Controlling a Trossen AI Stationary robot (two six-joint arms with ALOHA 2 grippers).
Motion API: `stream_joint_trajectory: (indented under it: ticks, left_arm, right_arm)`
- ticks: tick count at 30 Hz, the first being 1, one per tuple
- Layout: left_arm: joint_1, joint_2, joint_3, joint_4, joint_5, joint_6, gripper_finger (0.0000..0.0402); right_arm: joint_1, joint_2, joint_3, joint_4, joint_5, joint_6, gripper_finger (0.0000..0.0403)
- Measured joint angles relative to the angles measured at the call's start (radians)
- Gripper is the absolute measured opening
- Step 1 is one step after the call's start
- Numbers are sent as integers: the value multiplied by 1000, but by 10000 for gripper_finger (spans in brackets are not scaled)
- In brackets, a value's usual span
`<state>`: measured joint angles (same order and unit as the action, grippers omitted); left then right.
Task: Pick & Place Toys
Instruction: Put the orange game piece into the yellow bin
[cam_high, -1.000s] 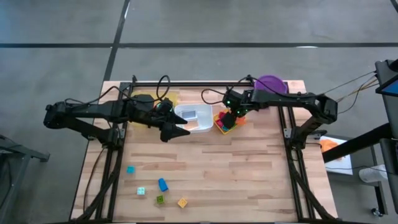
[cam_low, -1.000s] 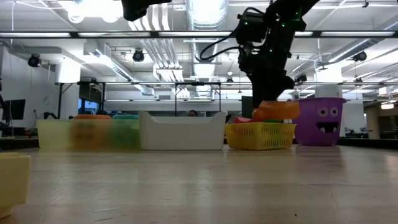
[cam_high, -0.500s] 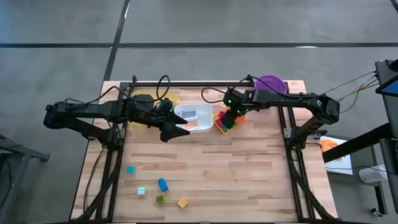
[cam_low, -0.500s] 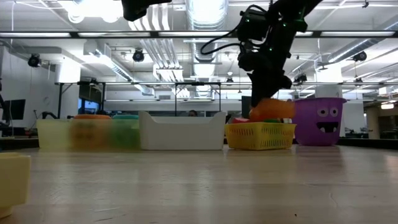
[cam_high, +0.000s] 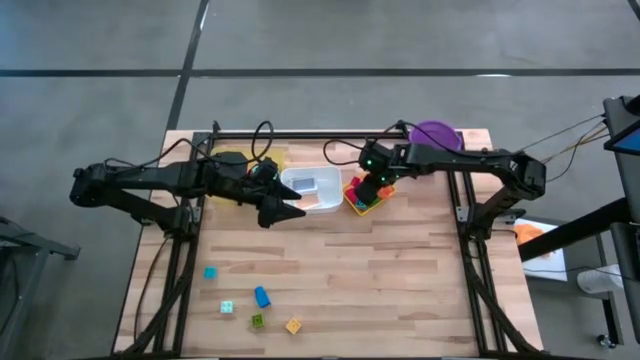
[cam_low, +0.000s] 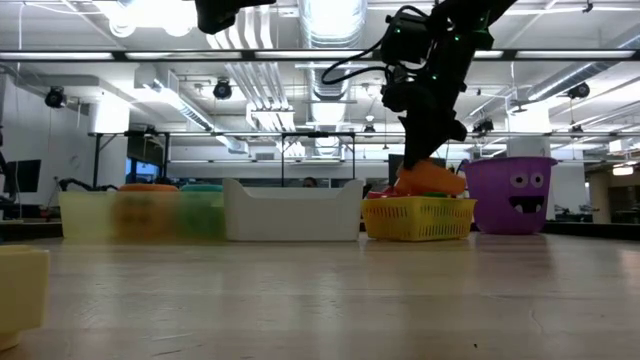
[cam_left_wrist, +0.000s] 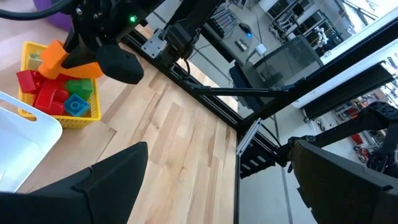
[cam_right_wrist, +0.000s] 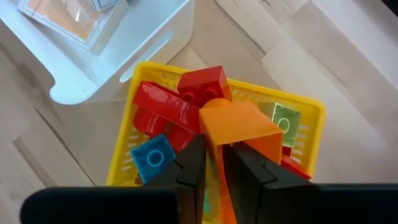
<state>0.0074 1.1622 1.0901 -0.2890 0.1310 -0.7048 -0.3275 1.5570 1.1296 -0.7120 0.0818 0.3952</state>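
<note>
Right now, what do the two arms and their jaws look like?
Both arms are matte black, jointed links. The left gripper tapers to a pointed black wedge; black cables loop above its wrist. The right gripper has flat, squared black jaws. A green indicator light glows near the right wrist. No visible markings.

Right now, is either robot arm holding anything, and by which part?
The right gripper pinches an orange block by its lower edge; the left gripper is open, empty.

Low view: left-side bins (cam_low: 140, 212) blurred, contents unclear; yellow tray (cam_high: 352, 203) mostly visible under right claw (cam_high: 372, 190).
</note>
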Motion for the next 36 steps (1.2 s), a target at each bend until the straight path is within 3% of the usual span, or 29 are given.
stream_joint_trajectory:
  ticks: [10,24,30,36]
  left_arm:
    - [0,0,0,0,0,-3,392]
    - [0,0,0,0,2,-3,392]
    - [0,0,0,0,2,-3,392]
    - [0,0,0,0,2,-3,392]
  right_arm:
    - [0,0,-11,0,-7,13,62]
    - [0,0,-11,2,-30,6,227]
    - [0,-1,-1,-7,-31,-2,261]
    - [0,-31,5,-10,-30,-3,268]
